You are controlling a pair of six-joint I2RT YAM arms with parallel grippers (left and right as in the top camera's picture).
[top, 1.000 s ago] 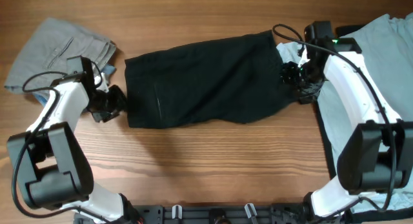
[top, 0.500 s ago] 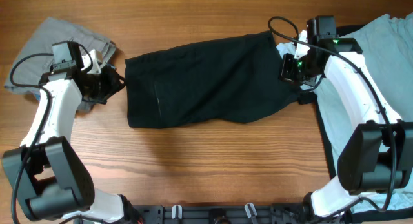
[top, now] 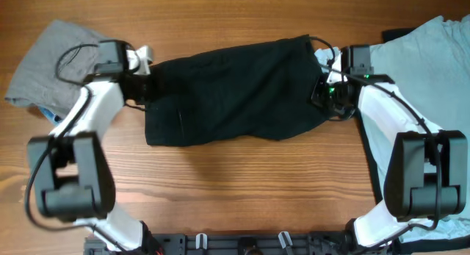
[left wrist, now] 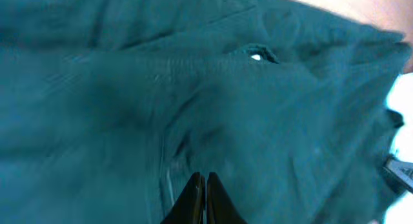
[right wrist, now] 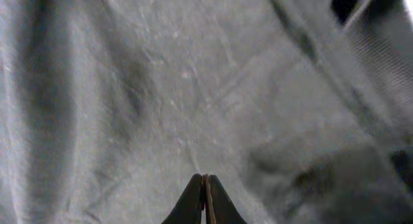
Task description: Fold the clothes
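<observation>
The black cloth lies spread flat across the middle of the table. My left gripper is at its upper left corner, and my right gripper is at its right edge. In the left wrist view the gripper is shut, its tips above the wrinkled cloth. The right wrist view shows that gripper shut too, over the cloth. I see no fold of cloth between either pair of fingers. Grey trousers lie at the far left. A light blue T-shirt lies at the right.
A small white patch shows by the black cloth's upper right corner. A dark cloth edge runs under the T-shirt on the right. Bare wooden table stretches along the front.
My left arm swung up and right from the cloth's lower left side to its upper left corner, shutting as it went. My right gripper shut and shifted slightly down. The cloth has not moved.
</observation>
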